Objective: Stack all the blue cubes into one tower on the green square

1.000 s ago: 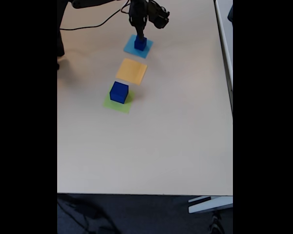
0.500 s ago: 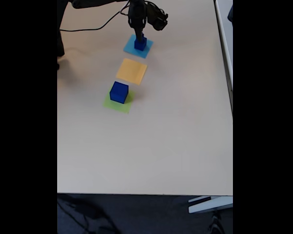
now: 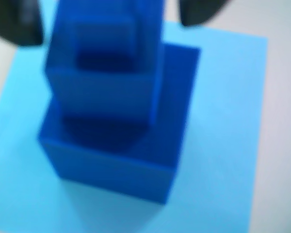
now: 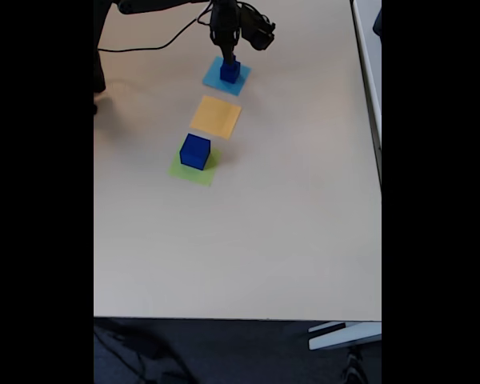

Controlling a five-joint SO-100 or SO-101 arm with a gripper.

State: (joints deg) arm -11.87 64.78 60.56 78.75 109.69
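Large cube (image 4: 194, 151) sits on green square (image 4: 194, 168). Three smaller cubes (image 3: 114, 111) remain stacked on light blue square (image 3: 223, 145). Claw (image 4: 229, 53) straddles them; grip cannot be told.

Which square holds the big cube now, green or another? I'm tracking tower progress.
On the green square. In the fixed view the large blue cube sits upright on it, alone, nothing stacked on top.

The cubes (image 3: 111, 141) are dark blue, the big one (image 4: 195, 151) too. The paper squares are light blue (image 3: 223, 121), orange-yellow (image 4: 216, 117) and lime green (image 4: 194, 171). The desk (image 4: 264, 240) is plain beige
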